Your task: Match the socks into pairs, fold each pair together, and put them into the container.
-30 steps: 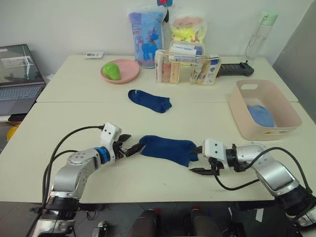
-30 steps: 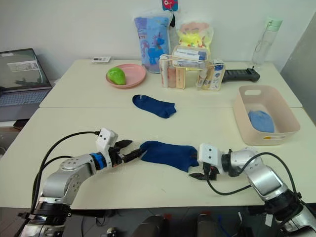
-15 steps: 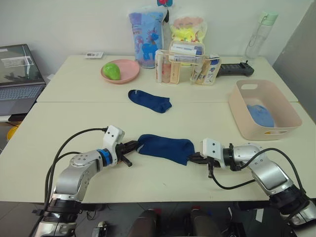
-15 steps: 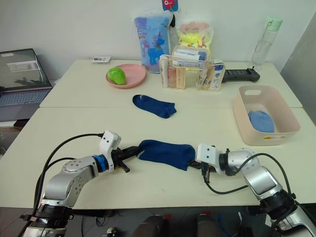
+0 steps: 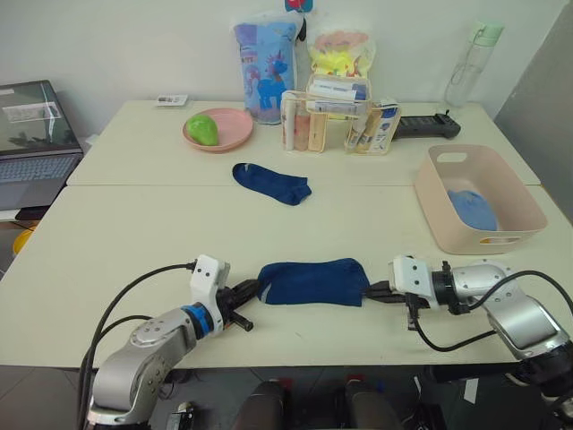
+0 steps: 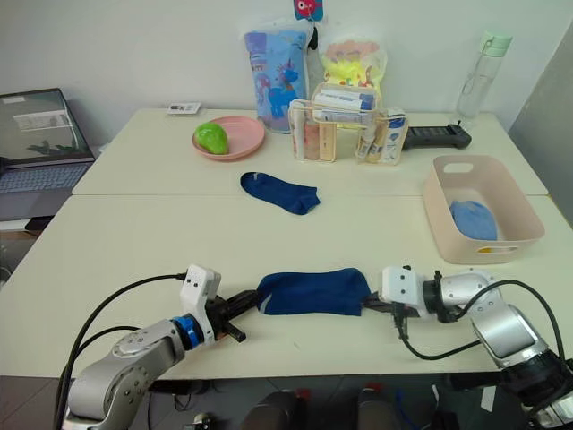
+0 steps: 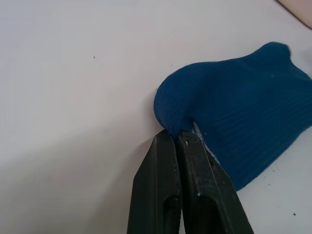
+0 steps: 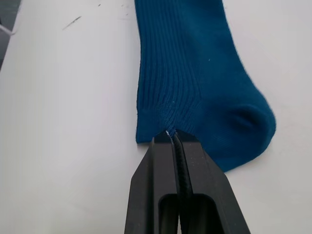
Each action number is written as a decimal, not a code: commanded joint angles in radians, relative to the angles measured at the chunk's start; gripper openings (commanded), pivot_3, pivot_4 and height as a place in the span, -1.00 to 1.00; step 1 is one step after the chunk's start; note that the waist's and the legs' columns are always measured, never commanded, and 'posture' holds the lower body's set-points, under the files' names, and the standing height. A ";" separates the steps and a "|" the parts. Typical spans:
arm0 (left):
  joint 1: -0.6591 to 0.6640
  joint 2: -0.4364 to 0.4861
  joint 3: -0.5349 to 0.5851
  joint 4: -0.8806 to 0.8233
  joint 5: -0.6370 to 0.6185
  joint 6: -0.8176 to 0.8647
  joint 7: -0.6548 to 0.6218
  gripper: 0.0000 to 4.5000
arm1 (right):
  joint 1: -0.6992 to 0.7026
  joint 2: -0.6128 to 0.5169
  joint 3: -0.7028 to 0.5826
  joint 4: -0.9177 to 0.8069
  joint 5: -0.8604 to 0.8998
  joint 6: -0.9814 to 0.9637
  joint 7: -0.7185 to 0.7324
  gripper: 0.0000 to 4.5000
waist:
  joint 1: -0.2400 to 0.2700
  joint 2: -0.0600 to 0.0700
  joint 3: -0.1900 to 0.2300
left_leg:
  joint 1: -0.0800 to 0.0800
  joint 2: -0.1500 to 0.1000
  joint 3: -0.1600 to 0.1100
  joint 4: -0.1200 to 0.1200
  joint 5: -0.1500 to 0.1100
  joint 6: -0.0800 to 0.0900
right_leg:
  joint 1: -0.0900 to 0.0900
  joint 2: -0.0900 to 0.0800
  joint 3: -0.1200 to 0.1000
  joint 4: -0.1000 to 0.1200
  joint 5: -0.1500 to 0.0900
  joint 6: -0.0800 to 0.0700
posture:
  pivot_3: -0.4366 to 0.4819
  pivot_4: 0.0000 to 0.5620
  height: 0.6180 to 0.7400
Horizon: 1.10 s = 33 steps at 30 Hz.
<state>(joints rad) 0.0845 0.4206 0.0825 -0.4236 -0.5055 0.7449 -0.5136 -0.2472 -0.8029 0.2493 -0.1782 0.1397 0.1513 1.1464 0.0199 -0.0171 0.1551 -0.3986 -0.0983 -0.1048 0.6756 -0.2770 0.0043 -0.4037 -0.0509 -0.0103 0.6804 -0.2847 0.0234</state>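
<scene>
A navy sock (image 5: 313,282) lies stretched flat near the table's front edge. My left gripper (image 5: 254,293) is shut on its left end, and the left wrist view shows the sock's edge (image 7: 239,112) pinched between the fingers (image 7: 165,161). My right gripper (image 5: 371,291) is shut on the right end, gripping the sock's cuff (image 8: 190,63). A second navy sock (image 5: 271,182) lies alone farther back at mid-table. The pink container (image 5: 424,193) stands at the right with a light blue sock (image 5: 472,210) inside.
A pink plate (image 5: 231,134) with a green object, a clear organiser (image 5: 338,121), two printed bags, a bottle (image 5: 472,63) and a black device (image 5: 428,125) line the back. A laptop (image 5: 31,134) sits at far left.
Both grippers have shut on the ends of the near navy sock. The sock has been pulled straight and drawn a little toward the front edge and to the right.
</scene>
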 commanded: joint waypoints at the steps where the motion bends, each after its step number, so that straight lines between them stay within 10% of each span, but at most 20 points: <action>1: 0.007 -0.014 -0.013 -0.038 0.006 -0.011 0.026 -0.98 | 0.005 -0.009 -0.029 -0.007 0.016 -0.035 0.018 -1.00 | 0.000 0.000 0.000 | 0.000 0.000 0.000 0.000 0.000 0.000 | 0.000 0.000 0.000 0.000 0.000 0.000 | -0.05 -0.47 1.00; 3: 0.010 -0.035 -0.018 -0.033 0.003 -0.014 0.044 -0.98 | 0.010 -0.009 -0.025 0.001 0.015 -0.046 0.027 -1.00 | 0.002 0.000 0.000 | 0.000 0.000 0.000 0.000 0.000 0.000 | 0.000 0.000 0.000 0.000 0.000 0.000 | -0.05 -0.47 1.00; 8: 0.008 -0.024 0.043 -0.049 -0.025 -0.013 0.047 -0.27 | 0.012 0.001 -0.069 -0.004 0.020 -0.103 -0.005 -0.38 | 0.002 0.000 0.000 | 0.000 0.000 0.000 0.000 0.000 0.000 | 0.000 0.000 0.000 0.000 0.000 0.000 | -0.05 -0.47 1.00; 13: -0.002 0.164 0.067 -0.058 0.045 -0.207 -0.155 0.44 | 0.024 -0.006 -0.106 -0.086 0.104 -0.099 0.039 -0.06 | 0.001 0.000 0.000 | 0.000 0.000 0.000 0.000 0.000 0.000 | 0.000 0.000 0.000 0.000 0.000 0.000 | -0.05 -0.47 1.00; 21: -0.032 0.331 -0.074 0.046 0.191 -0.567 -0.442 0.44 | 0.026 0.034 -0.003 -0.080 0.026 -0.109 0.024 -0.06 | 0.003 0.001 0.001 | 0.000 0.000 0.000 -0.001 0.000 0.000 | 0.001 0.000 0.000 -0.001 0.000 0.000 | -0.05 -0.47 1.00; 33: -0.113 0.325 -0.232 0.342 0.431 -0.821 -0.462 0.44 | 0.054 0.063 0.060 0.013 -0.088 -0.104 -0.025 -0.06 | 0.002 0.001 0.000 | 0.000 0.000 0.000 -0.001 0.000 0.000 | 0.000 0.000 0.000 -0.001 0.000 0.000 | -0.05 -0.47 1.00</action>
<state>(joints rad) -0.0251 0.7418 -0.1447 -0.1269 -0.1157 -0.0643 -0.9866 -0.1913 -0.7370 0.3114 -0.1780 0.0606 0.0484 1.1238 0.0223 -0.0159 0.1552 -0.3976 -0.0981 -0.1047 0.6747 -0.2771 0.0044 -0.4030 -0.0509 -0.0105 0.6799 -0.2848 0.0230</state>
